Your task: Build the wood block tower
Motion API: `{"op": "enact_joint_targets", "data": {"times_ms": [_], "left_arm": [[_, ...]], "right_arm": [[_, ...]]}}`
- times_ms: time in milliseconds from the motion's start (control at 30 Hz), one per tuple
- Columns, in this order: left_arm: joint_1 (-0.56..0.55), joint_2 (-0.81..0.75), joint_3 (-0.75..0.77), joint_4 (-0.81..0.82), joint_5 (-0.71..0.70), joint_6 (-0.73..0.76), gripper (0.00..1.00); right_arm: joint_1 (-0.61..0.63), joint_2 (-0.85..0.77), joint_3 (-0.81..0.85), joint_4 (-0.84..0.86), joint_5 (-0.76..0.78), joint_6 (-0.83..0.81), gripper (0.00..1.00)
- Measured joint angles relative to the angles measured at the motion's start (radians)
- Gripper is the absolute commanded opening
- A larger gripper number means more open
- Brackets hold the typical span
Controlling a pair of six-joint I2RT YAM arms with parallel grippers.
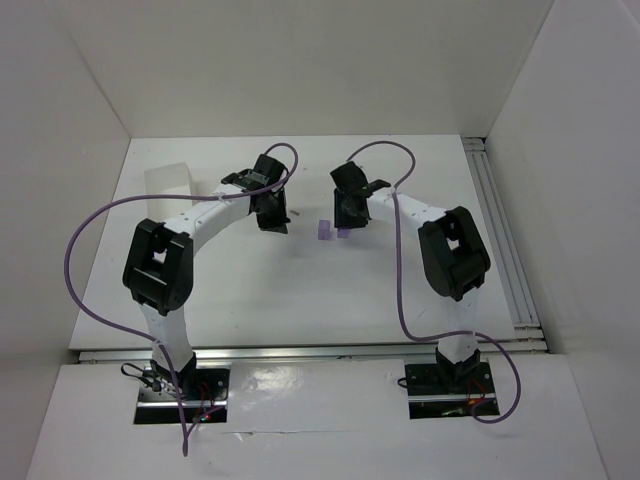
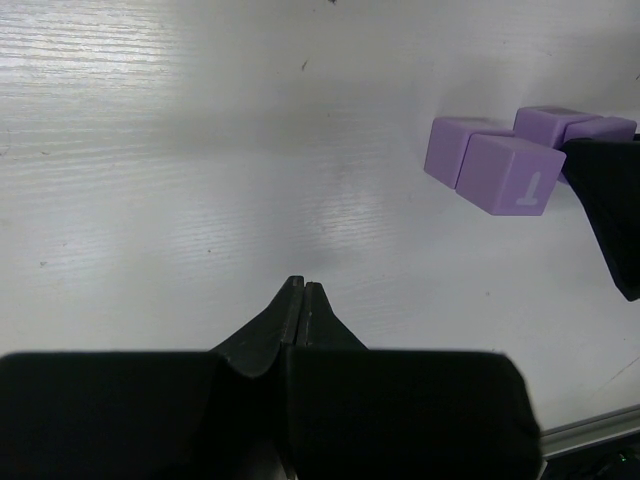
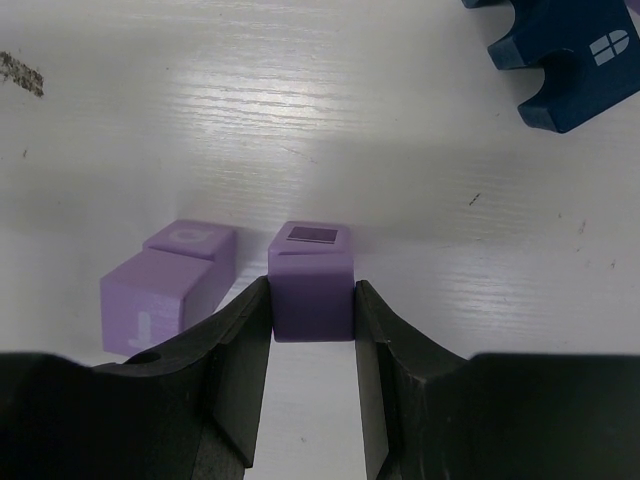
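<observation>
- Between the fingers (image 3: pixel 240 340) of the right gripper (image 3: pixel 311 292) sits one purple block (image 3: pixel 311 262), grasped on its two side faces. It appears to rest on the table (image 3: pixel 420 160); whether it is just clear of the surface cannot be told.
- Release the block where it is before any sideways travel. The finger on the neighbours' side runs just beside the neighbouring purple blocks (image 3: pixel 165 285), so a sideways drag would likely push them.
- Part the fingers only once the block sits flat. A tilted release risks toppling such a small piece.
- Dark blue blocks (image 3: pixel 570 60) lie well apart, beyond the held block and towards the far right of the wrist view. The path towards them is bare table.
- The left gripper (image 2: pixel 301 288) is clenched on nothing and hovers above bare table, near the purple group. It faces the right gripper across the blocks, so it limits room on that side.
- A translucent box (image 1: pixel 165 180) stands at the far left, away from the work.
- A metal rail (image 1: pixel 505 240) borders the table's right edge, and white walls (image 1: pixel 80 120) enclose three sides.
</observation>
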Motion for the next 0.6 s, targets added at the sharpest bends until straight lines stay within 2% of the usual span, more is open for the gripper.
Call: {"op": "enact_joint_targets", "data": {"times_ms": [133, 300, 600], "left_arm": [[0.000, 0.000, 0.000, 0.000, 0.000, 0.000, 0.03], [0.000, 0.000, 0.000, 0.002, 0.000, 0.000, 0.03], [0.000, 0.000, 0.000, 0.003, 0.001, 0.000, 0.03]], "right_arm": [[0.006, 0.000, 0.000, 0.000, -0.001, 0.001, 0.45], [0.012, 0.000, 0.000, 0.000, -0.002, 0.003, 0.58], [0.012, 0.001, 0.018, -0.009, 0.012, 0.003, 0.58]]}}
